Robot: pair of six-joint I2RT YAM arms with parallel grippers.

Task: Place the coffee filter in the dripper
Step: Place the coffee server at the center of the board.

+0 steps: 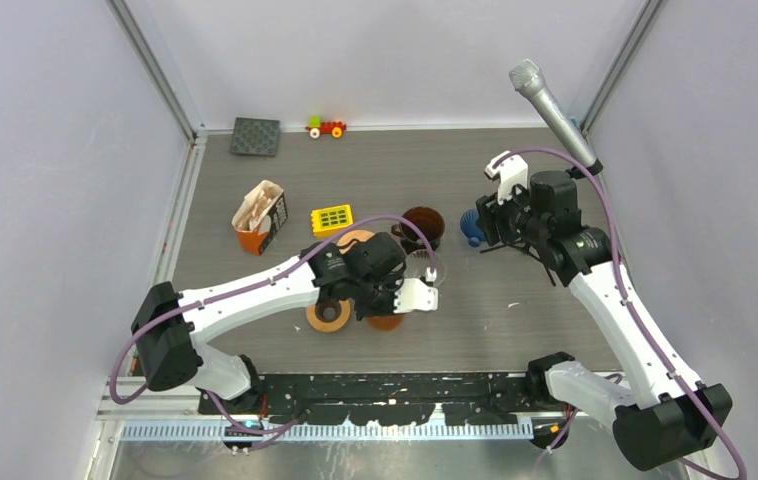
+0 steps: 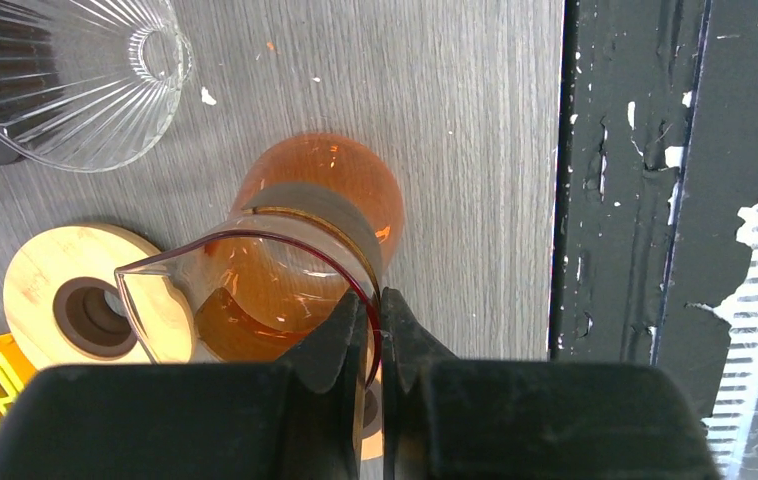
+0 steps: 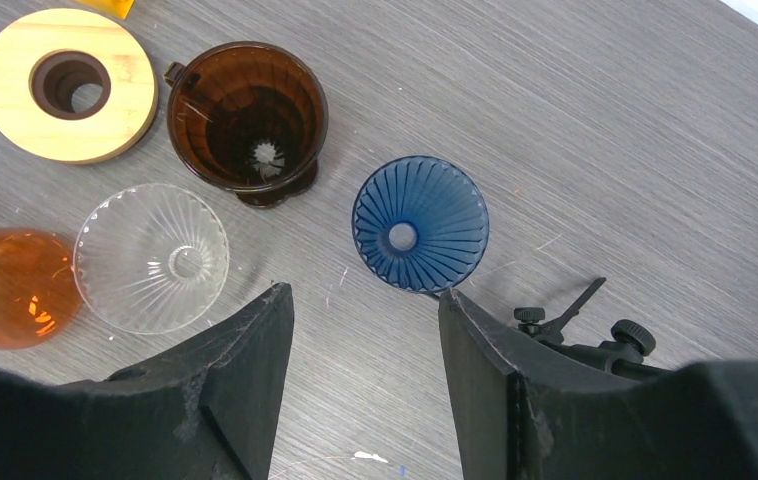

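At table [image 1: 515, 335] centre | left tool [image 2: 377, 302] pinches orange carafe [image 2: 255, 300] rim | right tool [image 3: 365, 300] spread above blue dripper [image 3: 440, 212]

The left arm [image 1: 245, 300] and right arm [image 1: 620, 300] share smooth white link shells set between bulky black joint housings, a thin purple cable [image 1: 375, 218] running along each, a white plastic bracket [image 1: 417, 296] by the tip, and matte black, wedge-shaped jaws with scuffed inner faces.
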